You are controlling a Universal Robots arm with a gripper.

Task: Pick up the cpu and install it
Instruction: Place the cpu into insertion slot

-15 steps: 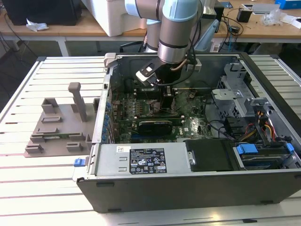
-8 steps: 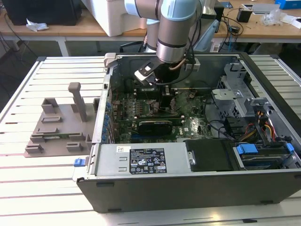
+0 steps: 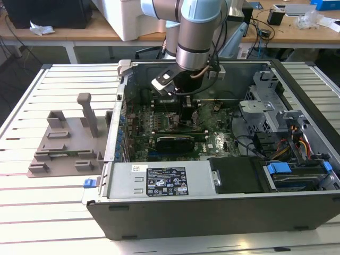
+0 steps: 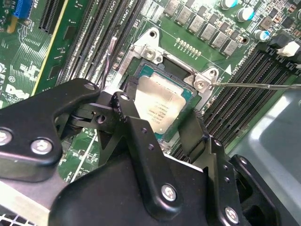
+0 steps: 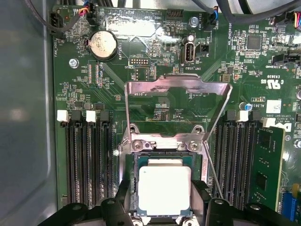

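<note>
The arm reached down into the open computer case (image 3: 212, 212), which lay on the slatted surface (image 3: 53, 212), and the hand (image 3: 187, 112) hung low over the motherboard (image 5: 141, 42). The cpu (image 5: 164, 187) lay flat in the socket (image 5: 167, 142), its silver top facing up. The socket's metal load plate (image 5: 178, 87) stood lifted on the far side of the chip. The two black fingers (image 4: 136, 127) were spread apart, one on each side of the cpu, slightly wider than the chip, and they gripped nothing. A grey moulded tray (image 3: 64, 143) rested on the surface beside the case, at the exterior view's left.
</note>
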